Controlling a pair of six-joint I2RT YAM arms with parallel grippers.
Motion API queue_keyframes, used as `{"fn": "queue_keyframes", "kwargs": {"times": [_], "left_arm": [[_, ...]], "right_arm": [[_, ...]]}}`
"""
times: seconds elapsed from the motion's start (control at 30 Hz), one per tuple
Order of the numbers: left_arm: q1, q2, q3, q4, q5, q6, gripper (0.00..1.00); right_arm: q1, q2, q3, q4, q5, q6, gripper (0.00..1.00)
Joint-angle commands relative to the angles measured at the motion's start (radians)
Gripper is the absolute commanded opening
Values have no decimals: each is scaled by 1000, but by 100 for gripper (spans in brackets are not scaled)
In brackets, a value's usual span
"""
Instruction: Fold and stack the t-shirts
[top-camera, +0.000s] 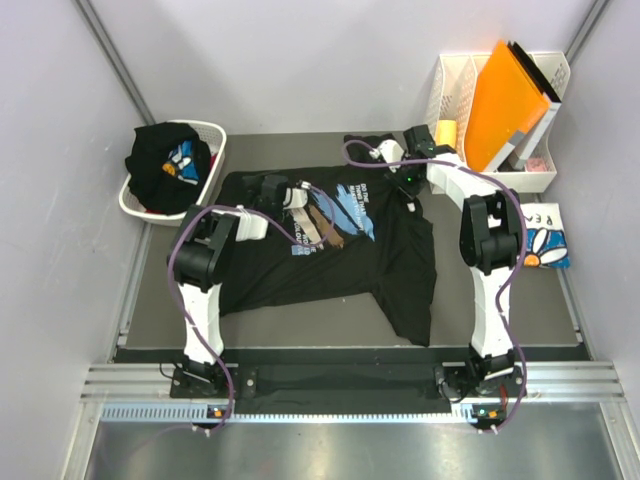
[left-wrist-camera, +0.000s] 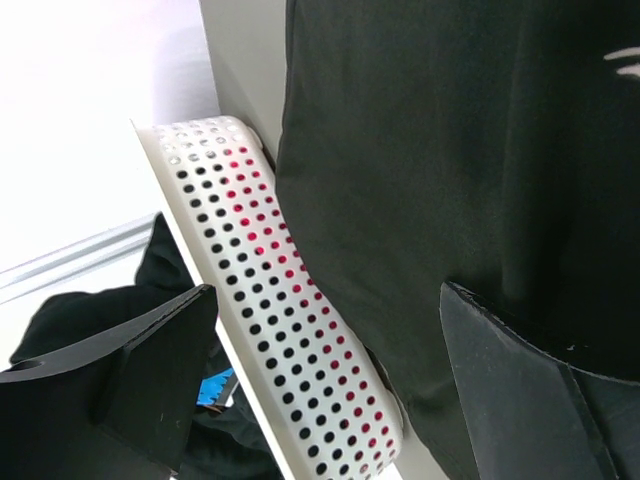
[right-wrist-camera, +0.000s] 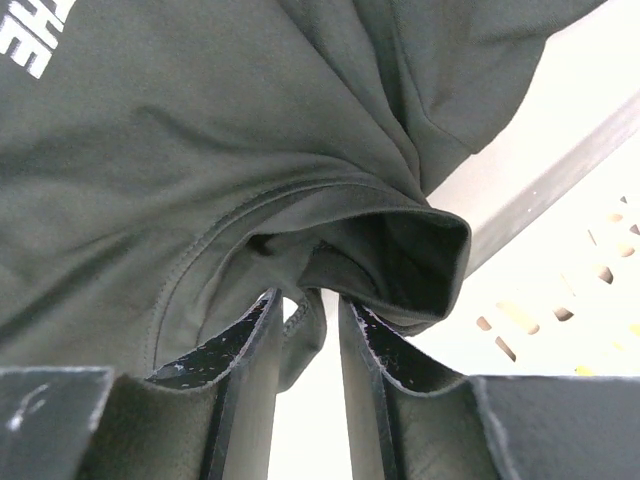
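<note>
The tee lies spread print-up across the middle of the table, its near right part rumpled. The right gripper is at the tee's far right corner, fingers narrow, a fold of the collar at their tips; whether they really bite it I cannot tell. To my mind that is the weak spot: so little cloth is caught that a pull could slip it free, or lift one layer only and bunch the rest. The left gripper stands wide open, holding nothing, at the tee's left edge just beside the basket; closing there could catch the basket wall. A second tee sits in the basket. The white tee lies folded at the right, near the rack with the folder, which crowd the right arm's far side
</note>
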Motion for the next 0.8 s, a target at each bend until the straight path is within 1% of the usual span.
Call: {"fn": "queue_keyframes", "kwargs": {"times": [0.0, 0.07, 0.17, 0.2, 0.43, 0.47, 0.57, 0.63, 0.77], "left_arm": [[2, 42, 45, -184, -15, -85, 98], [2, 40, 43, -202, -12, -90, 98], [2, 45, 46, -210, -22, -93, 98], [4, 45, 49, -213, -22, -93, 98], [2, 56, 54, -205, -45, -79, 98], [2, 57, 52, -202, -50, -78, 98], [2, 57, 51, -195, -51, -76, 98], [1, 60, 55, -193, -53, -76, 98], [-4, 62, 61, -193, -54, -74, 98]], "right_arm": [[-12, -38, 16, 39, 16, -6, 29], [-15, -38, 17, 39, 18, -6, 29], [-12, -32, 20, 41, 18, -1, 23], [-13, -29, 25, 39, 21, -1, 18], [-12, -28, 26, 44, 33, 1, 10], [-13, -28, 26, 44, 39, 1, 6], [-15, -32, 26, 51, 59, -2, 2], [-15, -35, 25, 62, 65, -7, 1], [-18, -49, 17, 93, 171, -25, 0]]}}
